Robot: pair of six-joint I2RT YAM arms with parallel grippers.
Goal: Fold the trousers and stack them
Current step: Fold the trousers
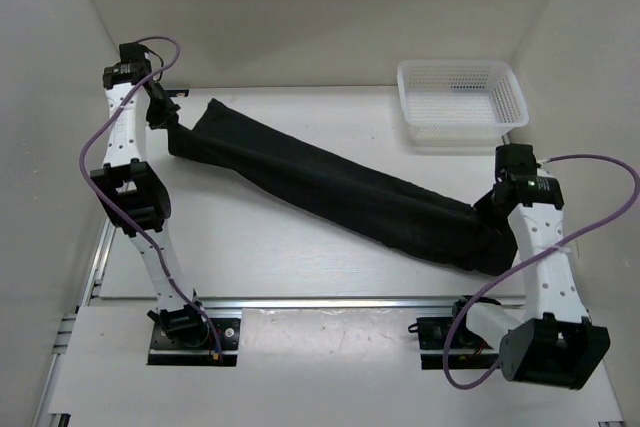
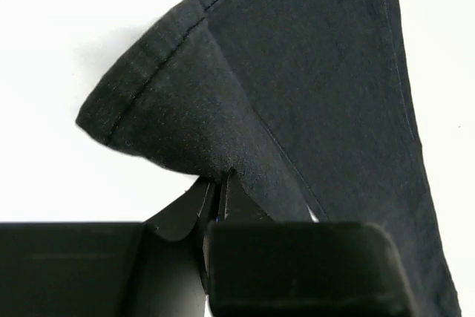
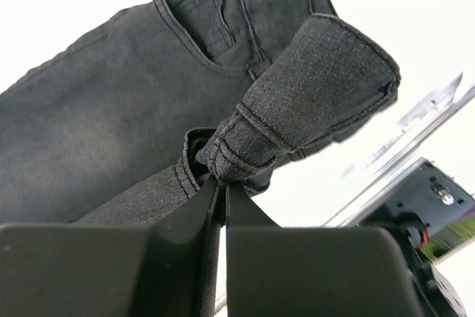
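Observation:
The black trousers [image 1: 330, 187] lie stretched as one long band across the table, from far left to near right. My left gripper [image 1: 168, 119] is shut on the hem end of the legs, seen in the left wrist view [image 2: 220, 180] with the cuff [image 2: 148, 90] lifted above the jaws. My right gripper [image 1: 497, 209] is shut on the bunched waistband end, seen in the right wrist view [image 3: 221, 180] with the waistband [image 3: 312, 79] folded over and a pocket [image 3: 215, 12] behind it.
A white plastic mesh basket [image 1: 462, 99] stands at the back right of the table. White walls close in the table at the left, the back and the right. The arm bases sit on a rail [image 1: 330, 302] at the near edge.

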